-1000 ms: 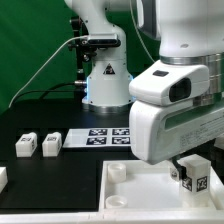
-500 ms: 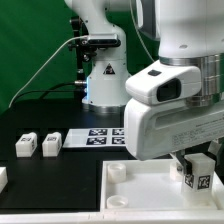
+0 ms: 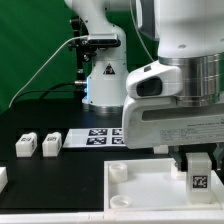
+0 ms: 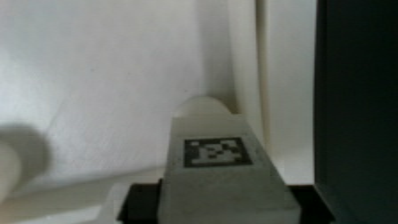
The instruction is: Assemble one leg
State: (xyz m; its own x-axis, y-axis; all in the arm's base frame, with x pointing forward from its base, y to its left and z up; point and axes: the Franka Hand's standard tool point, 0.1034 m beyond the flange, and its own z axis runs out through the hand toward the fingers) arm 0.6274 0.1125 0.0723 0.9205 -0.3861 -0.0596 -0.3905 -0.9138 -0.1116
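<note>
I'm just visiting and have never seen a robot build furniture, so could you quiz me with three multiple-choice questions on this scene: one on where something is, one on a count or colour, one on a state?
1. Where is the leg that the gripper holds?
A. Over the large white slab
B. On the marker board
C. Beside the green wall

2. How many loose legs stand together on the black table at the exterior view's left?
A. None
B. Two
C. Five

3. What is the gripper doing?
A. Open and empty
B. Shut on the leg
C. Gripping a cable

Answers:
1. A, since the tagged block hangs over the slab at the exterior view's right.
2. B, one leg and another stand side by side.
3. B, the fingers sit on either side of the block, also seen in the wrist view.
</note>
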